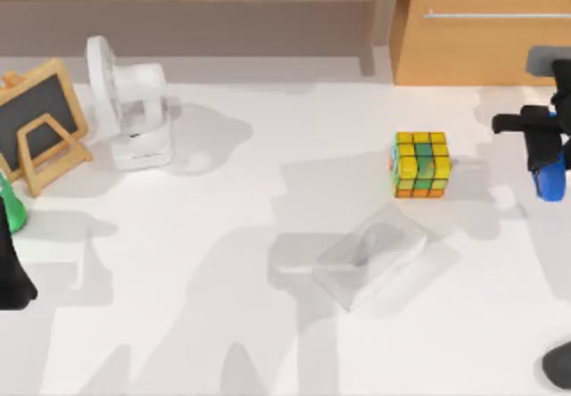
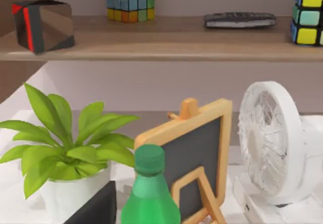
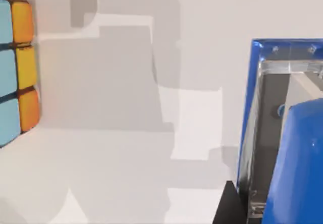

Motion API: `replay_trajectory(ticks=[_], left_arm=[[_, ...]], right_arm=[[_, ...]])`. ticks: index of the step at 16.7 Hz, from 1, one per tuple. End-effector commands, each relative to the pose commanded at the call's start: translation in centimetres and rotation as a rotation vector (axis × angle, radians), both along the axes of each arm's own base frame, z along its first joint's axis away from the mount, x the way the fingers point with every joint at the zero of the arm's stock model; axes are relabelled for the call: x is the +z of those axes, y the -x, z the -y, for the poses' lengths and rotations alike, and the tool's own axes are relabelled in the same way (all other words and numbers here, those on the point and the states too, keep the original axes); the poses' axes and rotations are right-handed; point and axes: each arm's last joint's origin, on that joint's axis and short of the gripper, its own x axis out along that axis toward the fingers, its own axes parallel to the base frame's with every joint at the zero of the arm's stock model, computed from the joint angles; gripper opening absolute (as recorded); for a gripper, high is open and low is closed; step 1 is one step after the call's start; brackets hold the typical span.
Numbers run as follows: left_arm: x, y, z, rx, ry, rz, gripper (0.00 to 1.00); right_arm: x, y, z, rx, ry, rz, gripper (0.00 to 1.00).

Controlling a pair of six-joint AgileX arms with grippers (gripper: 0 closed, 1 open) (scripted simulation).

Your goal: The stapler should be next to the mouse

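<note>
The stapler (image 1: 550,182) is a small bright blue bar at the table's far right edge. It looms large and close in the right wrist view (image 3: 298,153), showing its metal inside. My right gripper (image 1: 541,151) sits directly over the stapler and covers its far end. The mouse (image 1: 558,366), a dark grey rounded lump, lies at the front right corner, well nearer the front edge than the stapler. My left arm (image 1: 11,276) rests parked at the table's left edge.
A colourful puzzle cube (image 1: 421,164) stands left of the stapler, and a pale translucent block (image 1: 382,258) lies in front of the cube. A white fan (image 1: 134,111), a small chalkboard easel (image 1: 40,119) and a green bottle (image 1: 11,204) crowd the back left. A wooden cabinet (image 1: 482,21) stands behind.
</note>
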Motion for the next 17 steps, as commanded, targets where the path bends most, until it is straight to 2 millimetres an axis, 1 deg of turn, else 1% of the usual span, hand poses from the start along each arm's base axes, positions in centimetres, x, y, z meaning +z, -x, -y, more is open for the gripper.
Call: replay_trajectory(ticks=[5, 10, 17], left_arm=[[0.0, 0.0, 0.0, 0.000, 0.000, 0.000, 1.00], [0.0, 0.0, 0.0, 0.000, 0.000, 0.000, 1.00], [0.0, 0.0, 0.0, 0.000, 0.000, 0.000, 1.00]], right_arm=[[-3.3, 1.6, 0.3, -0.013, 0.051, -0.165, 0.00], [-3.5, 1.7, 0.3, -0.013, 0.053, -0.174, 0.00], [-3.5, 1.7, 0.3, -0.013, 0.053, -0.174, 0.53]])
